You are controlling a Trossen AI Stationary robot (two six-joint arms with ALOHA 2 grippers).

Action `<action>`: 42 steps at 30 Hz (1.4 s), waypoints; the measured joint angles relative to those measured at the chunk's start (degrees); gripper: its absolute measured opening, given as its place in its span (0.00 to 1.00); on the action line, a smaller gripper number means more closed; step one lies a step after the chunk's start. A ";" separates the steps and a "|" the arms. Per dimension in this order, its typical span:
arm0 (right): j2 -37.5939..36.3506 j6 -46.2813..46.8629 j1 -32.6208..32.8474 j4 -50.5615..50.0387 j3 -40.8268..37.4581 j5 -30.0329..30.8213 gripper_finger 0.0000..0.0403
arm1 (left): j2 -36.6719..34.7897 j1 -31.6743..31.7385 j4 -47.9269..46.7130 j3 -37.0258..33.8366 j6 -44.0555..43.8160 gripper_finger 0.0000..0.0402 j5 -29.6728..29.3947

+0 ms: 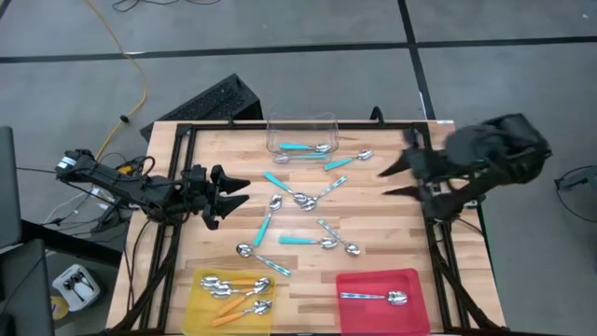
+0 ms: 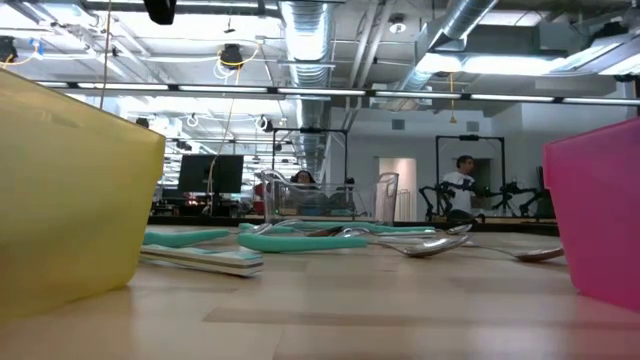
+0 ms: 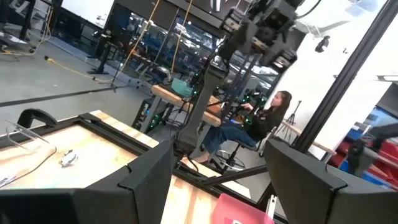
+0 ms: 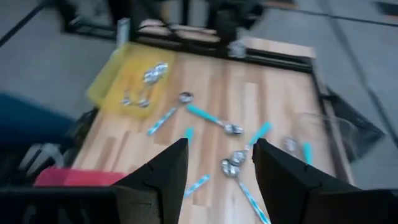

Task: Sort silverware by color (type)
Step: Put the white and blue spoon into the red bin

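Several teal-handled spoons (image 1: 298, 210) lie scattered flat on the middle of the wooden table, also in the right wrist view (image 4: 211, 118). A teal spoon (image 1: 303, 147) lies in the clear tub (image 1: 300, 126) at the far edge. Orange-handled spoons (image 1: 238, 291) lie in the yellow tray (image 1: 201, 313). One silver spoon (image 1: 373, 297) lies in the red tray (image 1: 410, 317). My left gripper (image 1: 244, 191) hangs open over the table's left side, pointing right. My right gripper (image 1: 382, 183) is open, raised over the right side, with nothing between its fingers (image 4: 168, 171).
Both trays stand at the near edge, the yellow tray (image 2: 60, 200) on the left and the red tray (image 2: 600, 220) on the right. A black frame (image 1: 187, 131) runs along the table's edges. People sit in the room beyond the table.
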 joint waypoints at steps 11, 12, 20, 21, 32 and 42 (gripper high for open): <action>-23.25 7.69 9.07 26.17 -40.51 8.48 0.50 | 0.00 0.00 -0.53 0.00 0.20 0.59 -1.00; -24.64 7.69 9.24 28.24 -43.45 8.50 0.50 | 0.00 0.00 -0.51 0.00 0.36 0.59 -0.97; -31.26 2.84 9.28 49.40 -62.39 8.49 0.50 | 0.04 0.00 -0.55 0.00 1.53 0.59 -0.97; -32.09 1.83 9.28 52.20 -64.60 8.48 0.50 | 0.07 0.00 -0.71 0.00 1.53 0.59 -0.97; -43.38 1.75 9.26 67.75 -80.23 8.35 0.50 | 0.17 0.02 -2.17 0.00 1.47 0.59 -1.60; -49.97 4.01 9.24 69.87 -86.11 8.33 0.50 | 2.40 0.02 -1.86 0.02 1.16 0.59 -1.59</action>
